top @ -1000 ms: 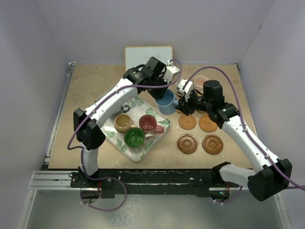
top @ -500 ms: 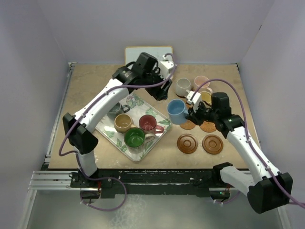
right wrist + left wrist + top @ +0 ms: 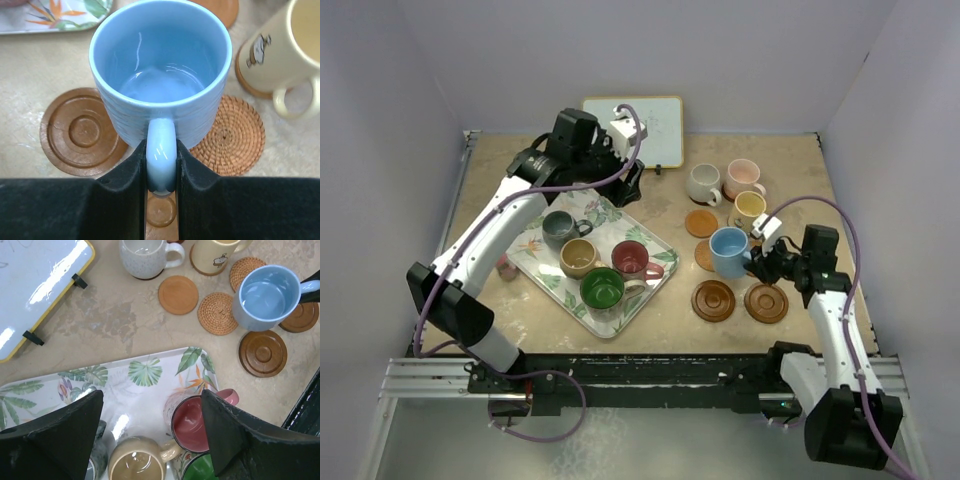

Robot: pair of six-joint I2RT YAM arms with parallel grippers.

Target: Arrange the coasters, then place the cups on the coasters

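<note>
My right gripper is shut on the handle of the light blue cup. It holds the cup upright just above a woven coaster and a dark brown coaster. Another dark coaster lies to the right, and a plain orange one is further back. My left gripper hangs open and empty over the tray's far end. The off-white, pink and yellow cups stand at the back right.
The leaf-patterned tray holds the grey-blue, tan, red and green cups. A whiteboard leans against the back wall. A small pinkish object lies left of the tray.
The left gripper let go of the blue cup, opened and drew back left over the tray. The right gripper closed on the cup's handle and carried it nearer, over the coasters.
</note>
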